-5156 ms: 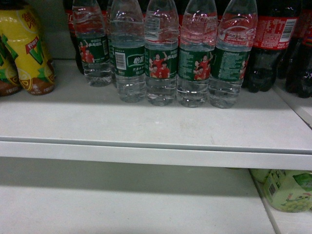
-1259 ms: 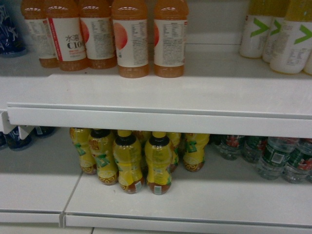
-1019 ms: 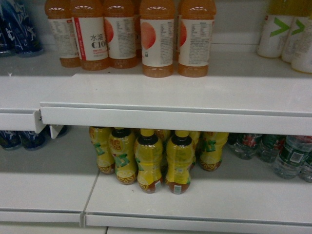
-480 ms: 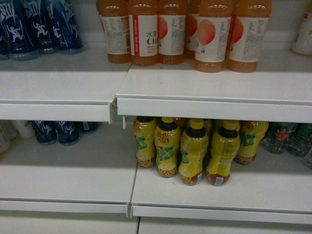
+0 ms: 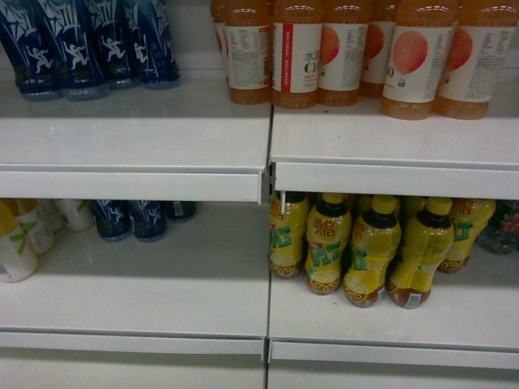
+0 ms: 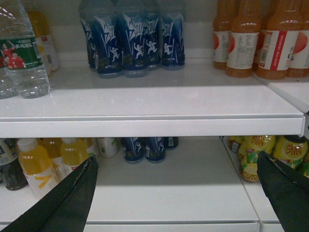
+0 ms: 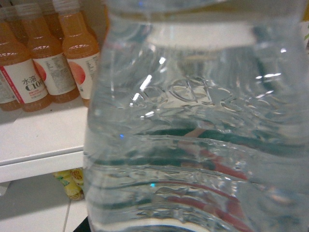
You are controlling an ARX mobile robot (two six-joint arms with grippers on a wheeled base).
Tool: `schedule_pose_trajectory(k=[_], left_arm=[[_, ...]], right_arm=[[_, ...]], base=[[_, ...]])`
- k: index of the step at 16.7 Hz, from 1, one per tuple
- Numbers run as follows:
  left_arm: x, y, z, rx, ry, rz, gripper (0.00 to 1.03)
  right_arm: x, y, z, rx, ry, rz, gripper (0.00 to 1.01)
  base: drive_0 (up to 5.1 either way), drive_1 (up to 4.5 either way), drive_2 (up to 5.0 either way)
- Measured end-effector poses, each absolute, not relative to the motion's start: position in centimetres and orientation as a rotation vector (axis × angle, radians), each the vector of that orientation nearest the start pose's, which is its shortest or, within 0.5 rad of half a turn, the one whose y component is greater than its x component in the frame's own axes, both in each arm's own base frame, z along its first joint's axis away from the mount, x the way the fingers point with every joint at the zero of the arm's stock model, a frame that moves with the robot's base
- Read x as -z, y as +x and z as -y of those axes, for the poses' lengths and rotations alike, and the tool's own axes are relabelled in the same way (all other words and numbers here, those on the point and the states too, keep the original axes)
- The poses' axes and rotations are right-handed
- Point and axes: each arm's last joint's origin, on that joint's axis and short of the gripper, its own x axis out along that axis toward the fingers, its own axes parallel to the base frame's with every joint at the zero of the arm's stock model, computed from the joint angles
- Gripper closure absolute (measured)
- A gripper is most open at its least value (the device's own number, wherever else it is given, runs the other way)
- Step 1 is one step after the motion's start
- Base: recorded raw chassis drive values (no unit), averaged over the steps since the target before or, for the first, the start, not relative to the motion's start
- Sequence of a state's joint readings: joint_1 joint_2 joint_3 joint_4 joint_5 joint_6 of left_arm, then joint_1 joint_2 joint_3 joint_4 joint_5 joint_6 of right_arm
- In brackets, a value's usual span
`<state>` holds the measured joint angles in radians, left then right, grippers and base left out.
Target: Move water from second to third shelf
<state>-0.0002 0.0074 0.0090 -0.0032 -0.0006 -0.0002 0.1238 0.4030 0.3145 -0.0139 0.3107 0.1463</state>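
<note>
A clear ribbed water bottle (image 7: 193,135) with green and red label colours showing through it fills the right wrist view, pressed close to the camera. My right gripper is shut on it, and its fingers are hidden behind the bottle. In the left wrist view my left gripper (image 6: 177,157) is open, its black fingers (image 6: 72,198) spread wide with nothing between them, facing a bare stretch of lower shelf (image 6: 169,188). Another water bottle (image 6: 21,53) stands on the upper shelf at far left. Neither gripper shows in the head view, where water bottles (image 5: 507,227) barely show at the right edge.
Blue bottles (image 5: 81,44) and orange drink bottles (image 5: 324,49) stand on the upper shelf (image 5: 162,138). Yellow tea bottles (image 5: 365,251) crowd the lower shelf on the right, white-and-yellow bottles (image 5: 16,243) on the left. A seam (image 5: 269,182) splits the shelf boards.
The head view has slid leftward along the shelves. The water bottles have left towards the right edge, and the blue bottles and shelf seam have come into view.
</note>
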Motion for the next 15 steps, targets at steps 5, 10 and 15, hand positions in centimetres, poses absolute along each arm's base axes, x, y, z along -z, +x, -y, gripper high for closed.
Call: schedule_pose_trajectory(k=[5,10,15], left_arm=[[-16.56,9.76,0.0,-0.001,0.0,-0.002,0.05],[-16.57,9.76,0.0,0.0,0.0,-0.001,0.05],[-16.58,9.76,0.0,0.0,0.0,0.0,0.05]], right_arm=[[-23.49,12.15,-0.62,0.193,0.123,-0.091,0.58],[-23.5,12.15,-0.61,0.197,0.122,-0.091,0.58],[-23.56,12.1,-0.6,0.197,0.124,-0.084,0.58]], base=[[-3.3,1.55,1.6],[-4.1,1.77,1.8],[-4.9,2.19,2.2]])
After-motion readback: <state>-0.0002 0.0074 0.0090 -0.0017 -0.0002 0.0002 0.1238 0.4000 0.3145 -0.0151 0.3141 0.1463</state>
